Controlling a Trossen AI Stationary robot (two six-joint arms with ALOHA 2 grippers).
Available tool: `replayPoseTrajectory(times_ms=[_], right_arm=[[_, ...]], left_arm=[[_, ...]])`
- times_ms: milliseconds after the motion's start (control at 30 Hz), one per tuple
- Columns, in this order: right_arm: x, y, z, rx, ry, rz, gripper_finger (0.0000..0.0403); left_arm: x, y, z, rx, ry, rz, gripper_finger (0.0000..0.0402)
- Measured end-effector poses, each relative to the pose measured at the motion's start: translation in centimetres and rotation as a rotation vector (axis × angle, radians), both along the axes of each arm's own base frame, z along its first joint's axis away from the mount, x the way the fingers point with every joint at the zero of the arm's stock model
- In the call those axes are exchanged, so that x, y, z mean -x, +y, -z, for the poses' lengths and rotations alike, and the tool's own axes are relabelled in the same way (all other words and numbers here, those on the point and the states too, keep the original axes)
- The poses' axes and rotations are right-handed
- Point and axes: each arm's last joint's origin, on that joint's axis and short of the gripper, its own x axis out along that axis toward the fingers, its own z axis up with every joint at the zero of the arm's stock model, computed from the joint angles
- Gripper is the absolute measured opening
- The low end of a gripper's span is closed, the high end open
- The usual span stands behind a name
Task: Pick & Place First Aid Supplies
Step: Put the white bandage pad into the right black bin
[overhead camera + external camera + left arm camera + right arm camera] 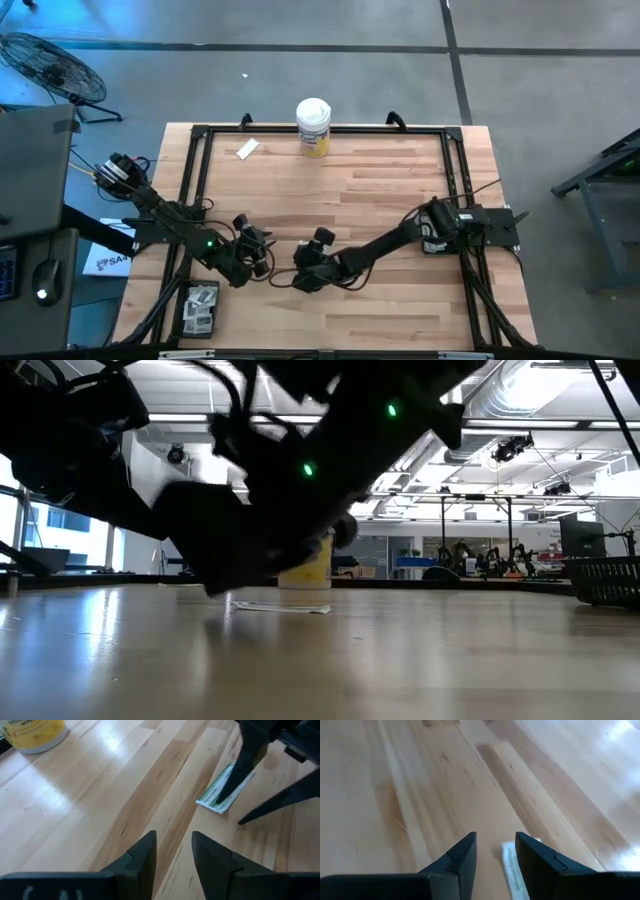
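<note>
1. The right gripper (305, 280) is hanging low over the wooden table (400, 200), near the table's middle, its arm stretching in from 3 o'clock. Its fingers (457, 857) are standing apart with a gap between them, and nothing is sitting between them.
2. The left gripper (262, 252) is hovering just beside it, toward 9 o'clock, with its own fingers (140, 857) also parted and gripping nothing.
3. A tall white wipes canister (313, 126) with a yellow label is standing upright at the table's 12 o'clock edge.
4. A dark tray (197, 309) holding pale packets is sitting at the table's 7 o'clock corner.
5. A white and pale-green oblong wrapper (222, 795) is lying flat on the wood under the right gripper's fingertips; the right wrist view is showing its end (512, 870) just beside one finger, and whether the finger is touching it cannot be told.
6. Another small white packet (247, 149) is lying flat near 11 o'clock, well apart from both grippers.
</note>
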Motion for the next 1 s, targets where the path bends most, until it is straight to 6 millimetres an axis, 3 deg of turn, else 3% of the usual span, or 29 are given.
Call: replayPoseTrajectory(times_ms=[500, 900, 1000], right_arm=[[0.2, -1.9, 0.8, -0.062, 0.041, 0.071, 0.0121], [0.0, -3.7, 0.9, -0.103, 0.093, 0.079, 0.0011], [0.0, -3.7, 0.9, -0.091, 0.098, 0.074, 0.0006]], left_arm=[[0.0, 0.0, 0.0, 0.002, -0.004, -0.002, 0.0122], [0.0, 0.0, 0.0, 0.002, -0.004, -0.002, 0.0122], [0.0, 0.0, 0.0, 0.002, -0.004, -0.002, 0.0122]])
